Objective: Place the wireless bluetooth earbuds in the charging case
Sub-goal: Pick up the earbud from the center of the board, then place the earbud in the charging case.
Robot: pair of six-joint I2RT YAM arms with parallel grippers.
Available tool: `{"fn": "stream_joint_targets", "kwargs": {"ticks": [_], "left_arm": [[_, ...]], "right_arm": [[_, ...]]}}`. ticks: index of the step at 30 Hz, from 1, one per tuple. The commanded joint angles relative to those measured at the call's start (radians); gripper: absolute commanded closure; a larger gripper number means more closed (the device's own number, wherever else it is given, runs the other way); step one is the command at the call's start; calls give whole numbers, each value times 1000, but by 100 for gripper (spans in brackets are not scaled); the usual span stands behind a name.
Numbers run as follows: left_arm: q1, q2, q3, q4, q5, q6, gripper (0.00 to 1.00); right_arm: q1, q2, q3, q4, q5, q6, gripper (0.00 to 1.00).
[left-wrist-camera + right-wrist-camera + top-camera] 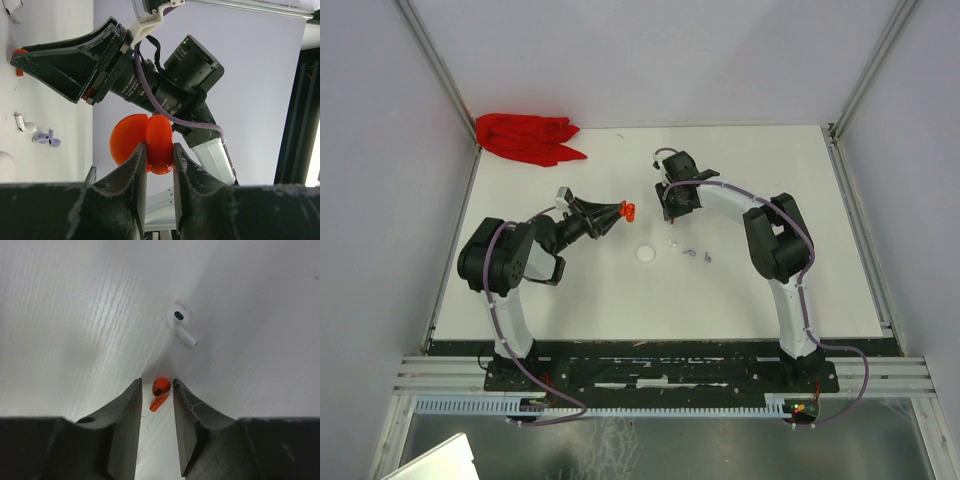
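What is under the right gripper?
A red earbud lies on the table between the right gripper's open jaws; a white earbud lies just beyond. The gripper hides the table beneath it.

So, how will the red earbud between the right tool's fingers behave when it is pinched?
The red earbud has a rounded head and a thin stem, so it may twist or slip out sideways. It looks tiny beside the right tool, so it is probably very light.

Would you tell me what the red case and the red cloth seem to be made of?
The red case looks like glossy, perhaps slightly translucent plastic: it is smooth, with soft highlights. The red cloth looks like soft matte fabric, going by its crumpled folds.
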Motion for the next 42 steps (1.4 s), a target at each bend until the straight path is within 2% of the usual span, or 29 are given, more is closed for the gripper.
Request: {"fn": "stream_joint_targets", "kwargs": {"ticks": [1, 7, 15, 21, 28, 33, 37, 42], "left_arm": [[6, -39, -1, 201, 8, 37, 97], [5, -39, -1, 200, 9, 37, 97], [6, -34, -1, 201, 8, 36, 97], [5, -24, 1, 200, 8, 30, 97], [-7, 7, 16, 200, 6, -2, 97], [-34, 52, 56, 202, 1, -61, 97], [-69, 81, 102, 201, 2, -111, 97], [-101, 102, 154, 201, 14, -154, 97]], "right_arm": [[4, 5, 39, -9, 14, -11, 62], [4, 8, 41, -16, 16, -13, 69], [4, -3, 56, -16, 28, -15, 89], [4, -143, -20, 138, 21, -31, 98], [5, -462, -310, 505, -58, -41, 98], [8, -633, -571, 882, -135, -30, 98], [14, -689, -756, 1213, -223, -70, 99], [23, -656, -906, 1593, -325, -122, 99]]}}
